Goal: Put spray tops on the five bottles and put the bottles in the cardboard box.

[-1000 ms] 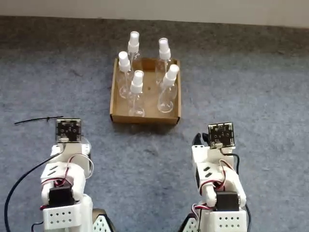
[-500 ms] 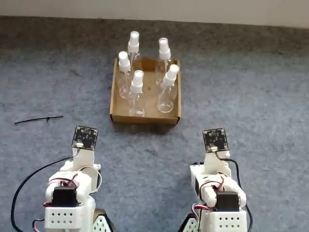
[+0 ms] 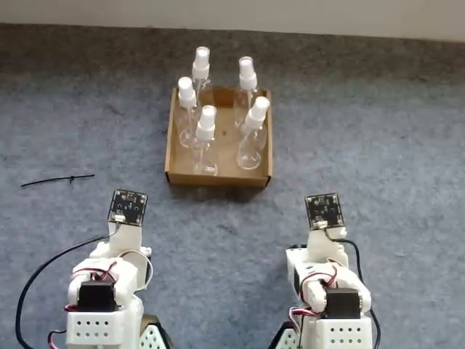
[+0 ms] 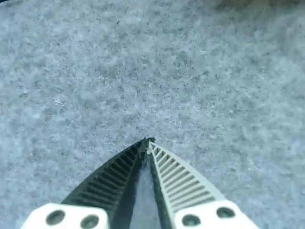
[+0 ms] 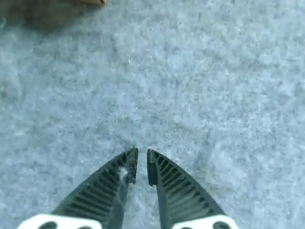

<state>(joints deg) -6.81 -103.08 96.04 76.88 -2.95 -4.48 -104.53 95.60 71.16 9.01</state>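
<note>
The left gripper is closed tip to tip with nothing in it, just above the grey carpet; the right gripper is all but closed, a thin slit between the tips, also empty and low over the carpet; a corner of the box shows in the right wrist view, well apart from the tips. In the high view both arms sit drawn back at the near edge; the box lies ahead, between them and farther out; the five bottles stand inside it, each with a spray top on, the near right one tilted. Bare carpet lies around the box on all sides; a black tie lies left of it, ahead of the left arm.
</note>
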